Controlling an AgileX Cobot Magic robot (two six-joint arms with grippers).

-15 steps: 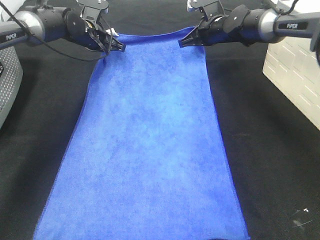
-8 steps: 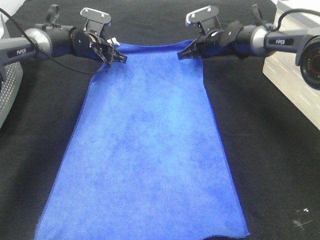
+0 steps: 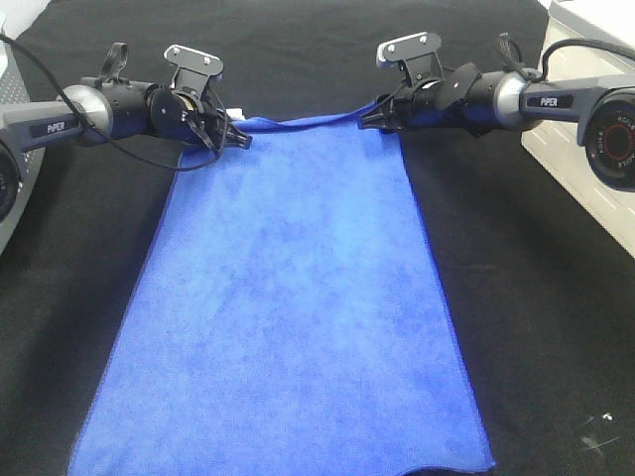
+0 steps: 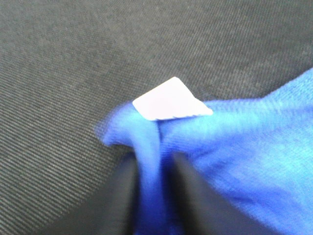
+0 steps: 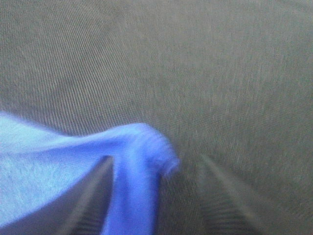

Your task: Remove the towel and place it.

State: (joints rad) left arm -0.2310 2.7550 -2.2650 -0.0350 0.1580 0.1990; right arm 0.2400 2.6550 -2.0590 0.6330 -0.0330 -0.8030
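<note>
The plush royal-blue towel (image 3: 288, 307) lies flat; left fingers (image 4: 183, 186) pinch its tagged corner, right fingers (image 5: 93, 196) gape, corner between them.

A robot test bench in a lab, not a home.

The worktop (image 3: 536, 297) is draped edge to edge in plain black cloth (image 3: 79, 258), a staged surface. Two black arms marked "PIPER" (image 3: 89, 107) (image 3: 536, 97) reach in from either side. Beyond the right fingers (image 3: 372, 117) stands a white panelled box (image 3: 595, 188); beyond the left fingers (image 3: 241, 139), a grey perforated casing (image 3: 8, 213).
</note>
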